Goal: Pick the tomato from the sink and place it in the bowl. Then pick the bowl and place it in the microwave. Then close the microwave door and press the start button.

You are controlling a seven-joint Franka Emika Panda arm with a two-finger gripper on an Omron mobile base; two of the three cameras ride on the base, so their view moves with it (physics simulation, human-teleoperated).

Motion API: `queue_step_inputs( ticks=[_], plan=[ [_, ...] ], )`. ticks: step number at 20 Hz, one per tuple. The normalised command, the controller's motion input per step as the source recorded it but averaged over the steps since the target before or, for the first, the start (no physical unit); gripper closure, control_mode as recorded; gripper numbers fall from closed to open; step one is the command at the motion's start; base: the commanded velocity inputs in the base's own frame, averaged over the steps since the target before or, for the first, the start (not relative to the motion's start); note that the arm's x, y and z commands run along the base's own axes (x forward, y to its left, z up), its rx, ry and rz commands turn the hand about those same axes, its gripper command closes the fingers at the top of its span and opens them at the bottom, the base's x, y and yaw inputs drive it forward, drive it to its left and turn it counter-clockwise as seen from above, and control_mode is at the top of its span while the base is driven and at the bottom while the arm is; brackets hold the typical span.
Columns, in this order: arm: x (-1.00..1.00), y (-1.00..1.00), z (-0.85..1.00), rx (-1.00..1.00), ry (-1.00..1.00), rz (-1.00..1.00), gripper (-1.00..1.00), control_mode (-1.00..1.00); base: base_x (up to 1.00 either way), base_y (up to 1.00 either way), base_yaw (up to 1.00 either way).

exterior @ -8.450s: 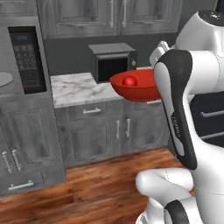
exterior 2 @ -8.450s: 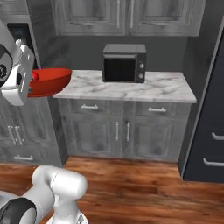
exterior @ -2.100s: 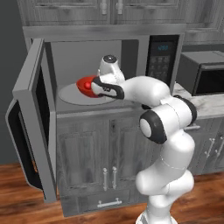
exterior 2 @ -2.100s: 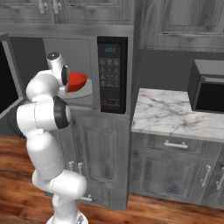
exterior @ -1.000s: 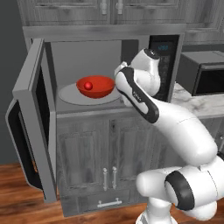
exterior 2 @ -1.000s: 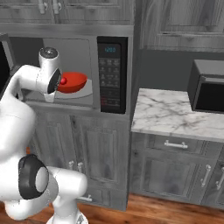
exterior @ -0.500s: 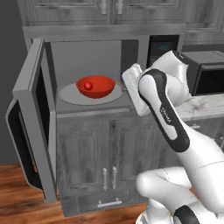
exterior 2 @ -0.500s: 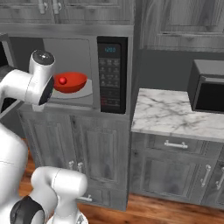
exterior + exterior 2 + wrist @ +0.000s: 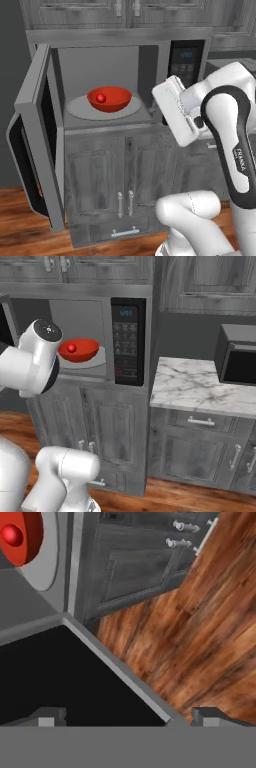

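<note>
Hanging out in front of the appliance cavity, the white arm's gripper (image 9: 127,716) has its two dark fingertips spread wide with nothing between them; past them lie the dark glass of the swung-open, silver-framed microwave door (image 9: 75,672) and warm brown plank flooring (image 9: 200,637). From the left base view the wrist (image 9: 175,110) sits just right of the cavity mouth, apart from the contents.

Grey panelled cabinets (image 9: 115,185) run below and above the large silver-grey built-in microwave (image 9: 107,40), whose door (image 9: 37,135) stands open to the left. To the right, a white-and-grey marbled surface (image 9: 200,386) carries a smaller dark box-shaped appliance (image 9: 237,353) at its far end.

Inside the grey cavity, the wide shallow bright red bowl (image 9: 110,99) rests on the round pale turntable plate (image 9: 80,109). The small glossy red tomato (image 9: 101,98) lies inside the bowl. A black keypad panel with a small blue display (image 9: 126,338) stands just right of the cavity.
</note>
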Motion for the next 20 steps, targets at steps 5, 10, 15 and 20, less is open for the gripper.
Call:
queue_step_inputs(
  ticks=[5, 10, 15, 20],
  plan=[
    [-0.94, 0.00, 0.49, 0.09, 0.00, 0.27, -1.00, -1.00, 0.00, 0.00, 0.00],
    [-0.91, 0.00, 0.18, 0.05, 0.00, 0.25, -1.00, -1.00, 0.00, 0.00, 0.00],
    [-0.99, 0.13, 0.39, 0.01, -0.01, 0.28, -1.00, -1.00, 0.00, 0.00, 0.00],
    [-1.00, 0.08, 0.09, 0.02, -0.04, 0.25, -1.00, -1.00, 0.00, 0.00, 0.00]
  ],
)
